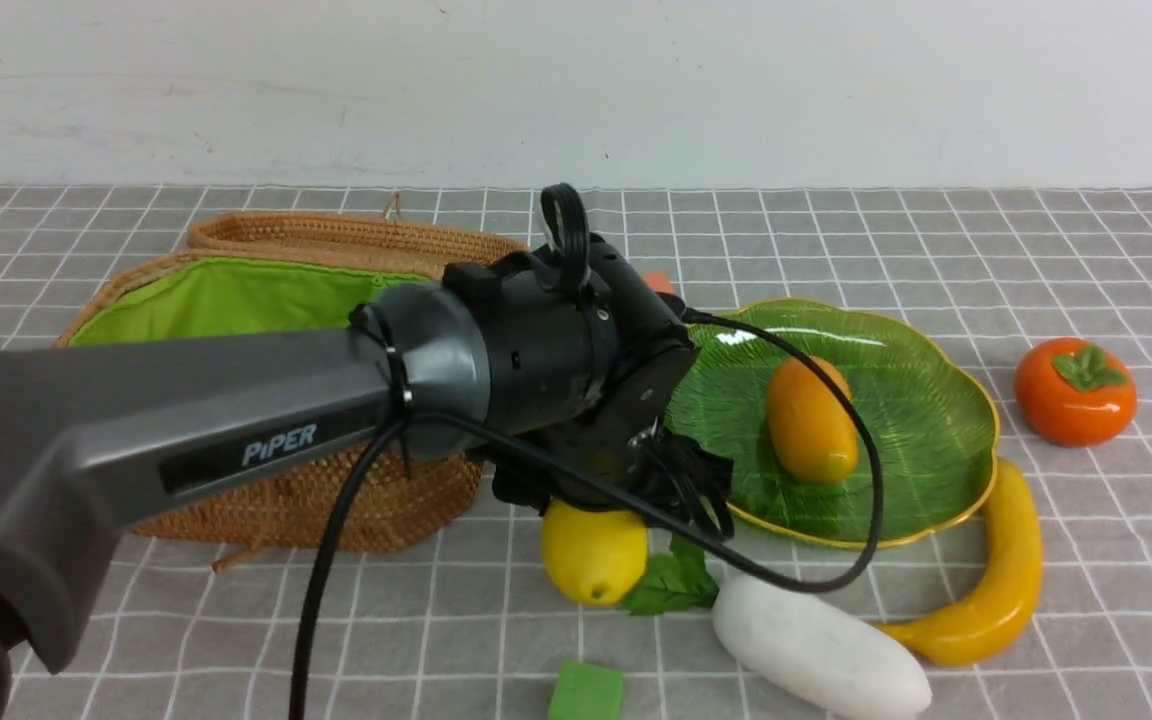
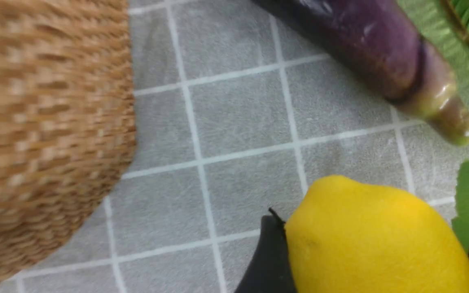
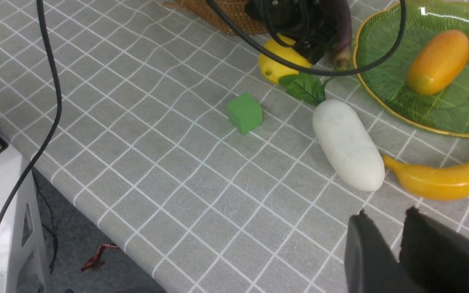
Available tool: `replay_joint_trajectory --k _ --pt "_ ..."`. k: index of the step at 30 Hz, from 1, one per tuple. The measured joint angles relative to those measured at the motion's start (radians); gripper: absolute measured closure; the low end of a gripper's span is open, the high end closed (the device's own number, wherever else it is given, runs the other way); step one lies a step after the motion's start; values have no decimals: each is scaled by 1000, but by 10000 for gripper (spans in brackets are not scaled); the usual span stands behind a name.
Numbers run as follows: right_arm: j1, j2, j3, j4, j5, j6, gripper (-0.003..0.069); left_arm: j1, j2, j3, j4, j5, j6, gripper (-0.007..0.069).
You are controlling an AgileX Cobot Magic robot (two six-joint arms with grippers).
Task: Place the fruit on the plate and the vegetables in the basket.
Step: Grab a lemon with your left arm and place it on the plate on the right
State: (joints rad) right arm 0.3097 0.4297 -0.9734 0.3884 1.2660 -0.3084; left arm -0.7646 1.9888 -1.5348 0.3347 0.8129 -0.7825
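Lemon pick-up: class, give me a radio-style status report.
Left gripper straddles lemon, grip unconfirmed; right gripper near-shut, empty. Lemon not yet plated; mango alone on plate. Eggplant, radish leaves close alongside.

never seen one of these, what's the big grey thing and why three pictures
The grey thing is the robot's left arm. One picture looks forward from between its two arms; the other two come from cameras on each wrist.

On the checked cloth lie a wicker basket with green lining, a green leaf-shaped plate holding a mango, plus a persimmon, banana, white radish, eggplant and green cube.

The left hand sits wide around the lemon, a finger on each side; whether it grips yet is unclear. The right hand, nearly shut, holds nothing.
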Motion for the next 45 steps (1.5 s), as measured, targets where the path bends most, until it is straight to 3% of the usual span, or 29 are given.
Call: replay_joint_trajectory --k 7,27,30,37,43,45 --pt "0 0 0 0 0 -13 516 0 0 0 0 15 21 92" --pt "0 0 0 0 0 -27 519 0 -15 -66 35 44 80 92" --pt "0 0 0 0 -10 -27 519 0 -30 -121 8 30 118 92" --pt "0 0 1 -1 -28 -27 519 0 86 -315 -159 -190 313 92" --pt "0 0 1 0 -17 -22 519 0 280 -464 -163 -215 356 88" --pt "0 0 1 0 -13 -13 519 0 304 -483 -154 -207 360 33"
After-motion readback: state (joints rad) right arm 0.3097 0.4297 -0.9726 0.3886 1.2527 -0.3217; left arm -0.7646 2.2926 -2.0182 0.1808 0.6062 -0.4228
